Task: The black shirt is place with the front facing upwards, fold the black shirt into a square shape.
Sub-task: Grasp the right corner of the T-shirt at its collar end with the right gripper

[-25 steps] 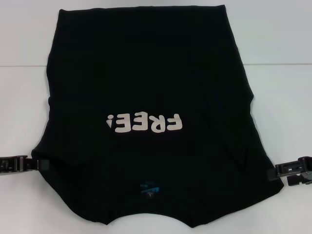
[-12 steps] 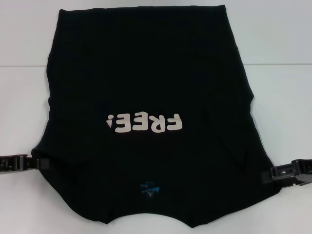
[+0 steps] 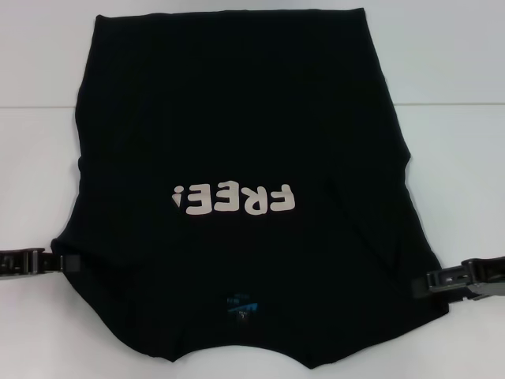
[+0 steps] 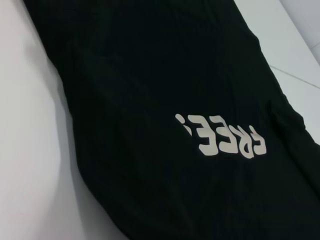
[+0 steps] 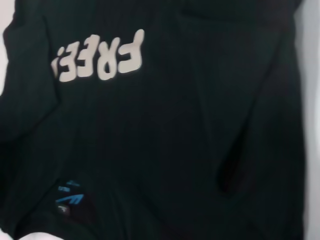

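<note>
You have the black T-shirt (image 3: 245,189) spread front-up across the centre of the white table (image 3: 450,55), "FREE!" lettering (image 3: 235,199) mid-frame; left gripper (image 3: 65,263) sits at its lower-left edge, right gripper (image 3: 422,284) at its lower-right edge; whether either grips the cloth cannot be told.

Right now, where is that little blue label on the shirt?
In the head view, the blue neck label sits near the bottom centre of the black shirt, just below the white "FREE!" lettering, roughly midway between the two hands.
</note>
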Action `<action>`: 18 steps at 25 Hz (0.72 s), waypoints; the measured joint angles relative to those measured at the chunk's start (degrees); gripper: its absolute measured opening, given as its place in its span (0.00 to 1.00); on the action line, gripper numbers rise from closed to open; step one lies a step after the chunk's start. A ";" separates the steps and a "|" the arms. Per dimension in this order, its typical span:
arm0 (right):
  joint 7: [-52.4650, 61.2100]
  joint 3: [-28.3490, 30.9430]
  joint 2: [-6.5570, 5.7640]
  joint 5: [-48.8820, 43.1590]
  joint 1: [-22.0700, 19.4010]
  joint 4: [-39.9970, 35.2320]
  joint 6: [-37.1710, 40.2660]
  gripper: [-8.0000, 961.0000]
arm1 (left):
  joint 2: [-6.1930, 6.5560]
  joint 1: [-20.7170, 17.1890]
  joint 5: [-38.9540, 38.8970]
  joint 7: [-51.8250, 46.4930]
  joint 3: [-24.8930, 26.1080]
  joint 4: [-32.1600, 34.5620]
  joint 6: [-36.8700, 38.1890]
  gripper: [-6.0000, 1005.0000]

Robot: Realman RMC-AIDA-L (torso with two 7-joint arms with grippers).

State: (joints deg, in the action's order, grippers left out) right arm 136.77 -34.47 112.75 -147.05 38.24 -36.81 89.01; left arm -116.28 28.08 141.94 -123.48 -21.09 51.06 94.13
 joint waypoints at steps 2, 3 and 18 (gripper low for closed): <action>-0.39 0.06 0.10 0.42 0.51 0.66 0.01 0.97 | 0.00 0.03 0.00 0.00 0.00 0.00 0.00 0.04; -0.57 0.01 0.11 0.80 0.75 1.04 0.03 0.97 | 0.00 0.03 0.00 0.00 0.00 0.00 0.00 0.04; -0.80 -0.33 -1.51 1.23 0.72 1.61 0.33 0.97 | 0.06 0.09 0.01 0.00 0.00 0.00 0.01 0.04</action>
State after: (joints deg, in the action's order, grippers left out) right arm 135.97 -34.80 111.24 -145.82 38.96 -35.20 89.34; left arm -116.22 28.16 141.95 -123.48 -21.10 51.06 94.14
